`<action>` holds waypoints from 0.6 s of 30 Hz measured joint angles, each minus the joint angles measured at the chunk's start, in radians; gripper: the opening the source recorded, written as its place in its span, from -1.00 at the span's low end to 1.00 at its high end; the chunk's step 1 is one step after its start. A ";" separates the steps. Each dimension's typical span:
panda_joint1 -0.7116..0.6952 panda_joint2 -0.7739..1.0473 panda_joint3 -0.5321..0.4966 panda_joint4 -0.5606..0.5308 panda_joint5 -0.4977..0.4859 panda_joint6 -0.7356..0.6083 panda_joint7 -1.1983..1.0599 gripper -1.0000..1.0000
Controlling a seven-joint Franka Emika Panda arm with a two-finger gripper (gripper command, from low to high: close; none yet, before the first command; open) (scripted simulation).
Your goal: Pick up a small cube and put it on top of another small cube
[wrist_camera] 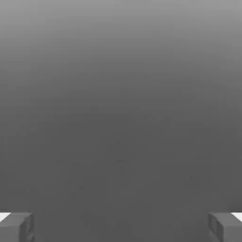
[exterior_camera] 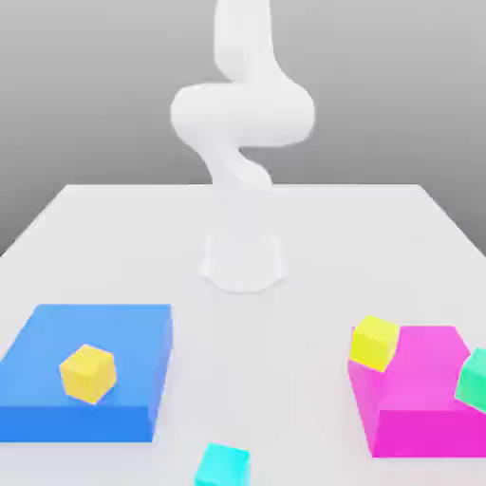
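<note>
A small cyan cube (exterior_camera: 222, 466) lies on the white table (exterior_camera: 285, 332) at its front edge, between the two flat blocks. In the hand view my gripper (wrist_camera: 121, 228) stands open, its two grey fingertips (wrist_camera: 16, 227) far apart with nothing between them and only a plain grey background ahead. The white arm (exterior_camera: 242, 114) rises from its base (exterior_camera: 243, 261) at the table's middle and runs out past the exterior view's upper edge.
A flat blue block (exterior_camera: 57, 365) with a yellow cube (exterior_camera: 87, 372) on it lies at the exterior view's left. At the right lies a flat magenta block (exterior_camera: 422, 399), with a yellow cube (exterior_camera: 374, 343) and a mint green cube (exterior_camera: 473, 380) on it.
</note>
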State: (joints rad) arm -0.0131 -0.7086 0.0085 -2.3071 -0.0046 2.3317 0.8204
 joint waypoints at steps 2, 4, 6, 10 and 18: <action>-0.009 0.077 0.005 -0.006 -0.006 0.027 0.018 0.00; -0.017 0.151 0.011 -0.012 -0.011 0.052 0.036 0.00; -0.026 0.224 0.016 -0.017 -0.015 0.077 0.053 0.00; -0.040 0.369 0.023 -0.029 -0.026 0.128 0.088 0.00; -0.056 0.659 0.023 -0.051 -0.040 0.228 0.152 0.00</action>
State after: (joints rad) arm -0.0689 -0.0498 0.0314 -2.3584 -0.0451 2.5598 0.9727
